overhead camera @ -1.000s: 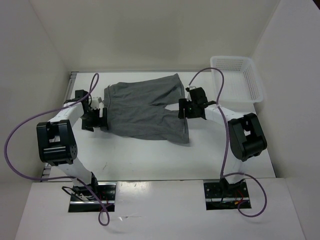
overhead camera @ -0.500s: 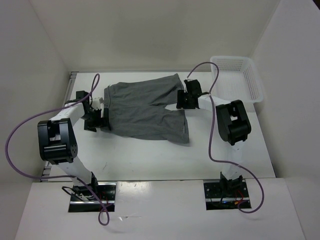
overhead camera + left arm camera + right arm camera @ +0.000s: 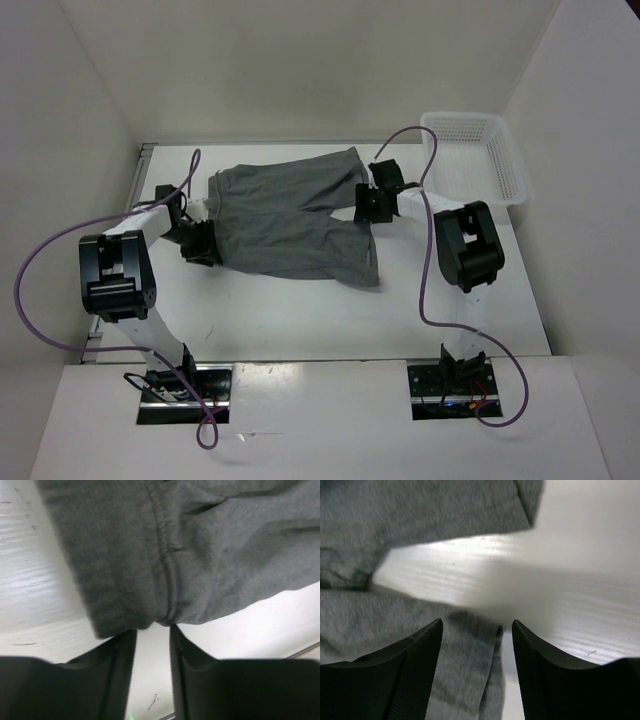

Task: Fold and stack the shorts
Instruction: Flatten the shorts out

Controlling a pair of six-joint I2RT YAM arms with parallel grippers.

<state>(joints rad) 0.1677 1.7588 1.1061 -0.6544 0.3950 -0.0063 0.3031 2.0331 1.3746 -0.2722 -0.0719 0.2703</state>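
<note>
Blurred shorts (image 3: 420,520), cropped by frame edges

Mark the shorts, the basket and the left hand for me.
shorts (image 3: 290,215): top view, middle of the fabric.
basket (image 3: 512,160): top view, right wall.
left hand (image 3: 151,640): left wrist view, gap between fingertips.

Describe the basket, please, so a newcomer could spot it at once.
Follow the white table to its far right corner. There sits a white plastic mesh basket, the only walled thing; the mid-grey fabric shorts left of it lie flat.
</note>
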